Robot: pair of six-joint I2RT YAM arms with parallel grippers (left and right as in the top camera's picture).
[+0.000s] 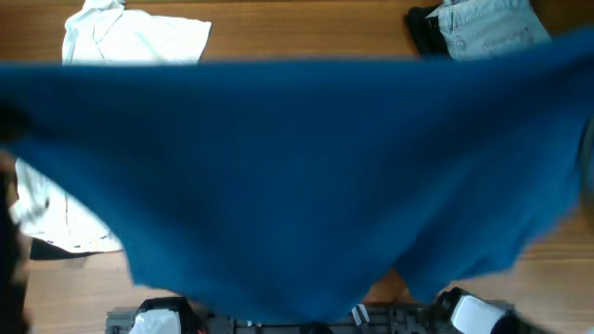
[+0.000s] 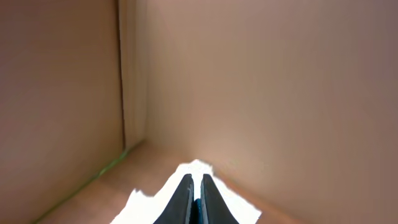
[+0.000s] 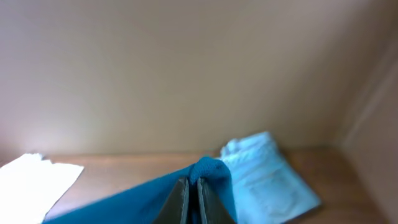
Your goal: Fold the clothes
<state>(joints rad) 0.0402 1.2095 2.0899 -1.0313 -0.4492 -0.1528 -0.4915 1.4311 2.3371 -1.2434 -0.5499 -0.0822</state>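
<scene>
The left gripper (image 2: 195,182) is clenched, with a thin sliver of blue showing between its dark fingers. The right gripper (image 3: 193,184) is clamped on the large, plain dark-blue T-shirt (image 1: 297,176) of soft cloth, a bunch of which (image 3: 210,171) bulges just past its fingertips and trails off low to the left. From overhead the dark-blue T-shirt hangs stretched and lifted above the table, blurred, spanning almost the whole width and hiding both arms beneath it.

Its upper edge runs nearly straight from side to side; its lower edge sags in a curve towards the near side. Past the upper edge, a plain white shirt (image 1: 139,39) lies at the far left, and more white cloth (image 1: 56,215) shows under the blue at the left edge; I cannot tell whether they are one garment. A folded pale-blue denim garment (image 1: 487,28) lies at the far right, with a small black item (image 1: 425,32) touching its left side. Bare wood lies between them.

The brown wooden table (image 1: 306,28) is smooth. Plain beige walls (image 2: 280,74) rise behind it and meet in a corner at the left.
</scene>
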